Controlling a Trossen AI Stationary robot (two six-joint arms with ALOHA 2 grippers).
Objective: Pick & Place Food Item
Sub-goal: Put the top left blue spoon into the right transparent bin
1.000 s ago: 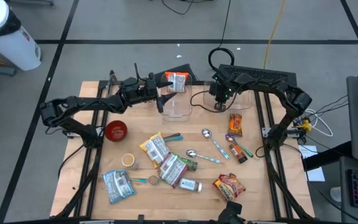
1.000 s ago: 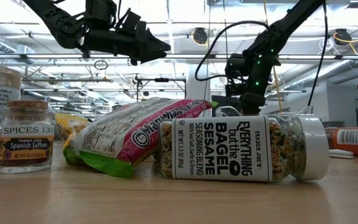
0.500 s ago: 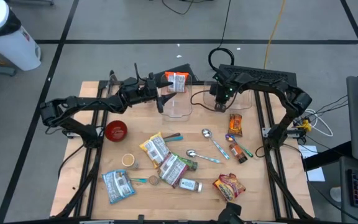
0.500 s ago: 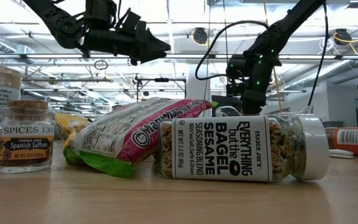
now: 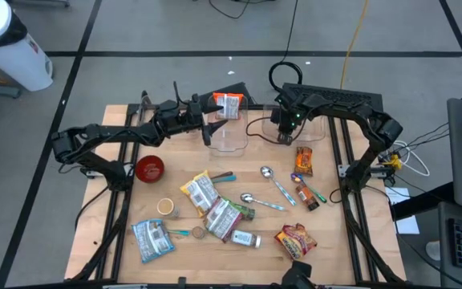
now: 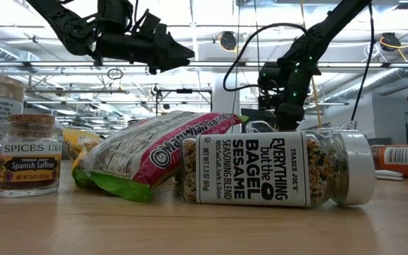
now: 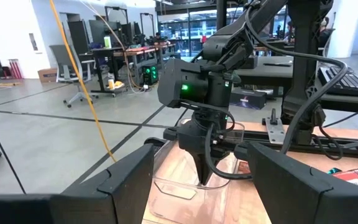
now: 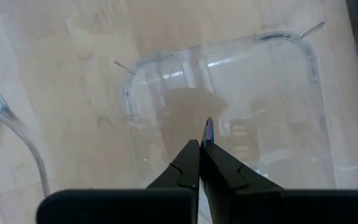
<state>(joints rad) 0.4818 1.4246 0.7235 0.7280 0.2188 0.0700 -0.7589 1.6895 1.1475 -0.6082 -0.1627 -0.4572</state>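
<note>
Fingers of the right gripper [image 8: 199, 149] are pressed together, holding a thin item, pointing down over the clear container [image 5: 233, 132] at the table's [image 5: 119, 217] far middle. Left gripper [image 5: 208, 133] hovers just left of that container, jaws parted and empty. A red-and-white food packet [image 5: 229, 105] is in the other clear container, to the left.

Left claw [image 7: 194, 177] fingertips in full view; container [image 7: 185, 193] partly hidden.
</note>
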